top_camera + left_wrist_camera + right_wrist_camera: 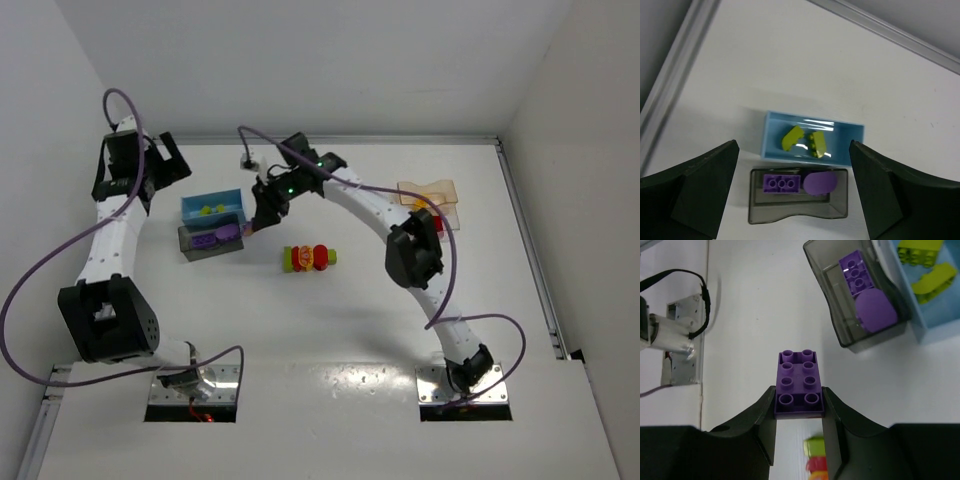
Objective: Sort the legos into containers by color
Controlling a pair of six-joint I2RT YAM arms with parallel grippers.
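Note:
My right gripper is shut on a purple lego brick and holds it above the table, just right of the tubs; from above the gripper is beside the grey tub. The dark grey tub holds two purple legos. The blue tub behind it holds two lime green legos. A row of green, red, orange and yellow legos lies mid-table. My left gripper is open, high up behind both tubs.
A clear orange-tinted container with a red piece sits at the back right, beside the right arm. The table's back rail and the walls run close behind. The arm bases' metal plates sit at the near edge.

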